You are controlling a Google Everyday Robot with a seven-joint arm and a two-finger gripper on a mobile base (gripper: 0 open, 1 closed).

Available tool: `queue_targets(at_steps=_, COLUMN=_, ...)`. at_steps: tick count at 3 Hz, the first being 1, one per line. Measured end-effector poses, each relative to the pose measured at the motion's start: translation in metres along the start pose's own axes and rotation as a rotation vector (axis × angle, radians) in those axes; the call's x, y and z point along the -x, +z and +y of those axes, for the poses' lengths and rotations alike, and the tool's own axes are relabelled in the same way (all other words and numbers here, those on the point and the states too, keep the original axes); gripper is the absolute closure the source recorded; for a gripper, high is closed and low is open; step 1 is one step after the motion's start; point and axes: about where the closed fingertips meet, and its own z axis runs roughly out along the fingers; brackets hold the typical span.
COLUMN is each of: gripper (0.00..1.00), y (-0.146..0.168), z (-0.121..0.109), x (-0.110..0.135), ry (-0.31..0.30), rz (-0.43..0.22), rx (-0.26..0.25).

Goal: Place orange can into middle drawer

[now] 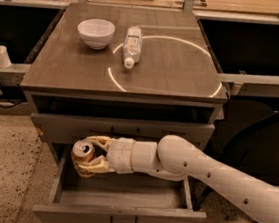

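The orange can (82,156) has a silver top with a pull tab and a mottled orange body. My gripper (88,155) is shut on the orange can, with one finger (96,141) behind it and one (94,167) in front. It holds the can over the left part of the middle drawer (118,212), which is pulled open. The drawer has a small dark bar handle on its front. My white arm (198,173) reaches in from the right.
The grey cabinet top (174,67) carries a white bowl (95,32) and a clear plastic bottle (132,46) lying on its side. A shut grey drawer (122,127) sits just above the open one. A small white paper cup (1,56) stands at the far left.
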Motion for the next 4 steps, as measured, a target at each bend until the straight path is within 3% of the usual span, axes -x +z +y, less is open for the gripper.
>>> queue_targets(at_steps=2, gripper=1.0, y=0.031, z=-0.002, x=-0.052, ry=-0.089, rz=0.006, rx=0.031)
queue_targets(at_steps=4, gripper=1.0, y=0.039, z=0.003, x=-0.098, ry=-0.097, rz=0.025, rx=0.009)
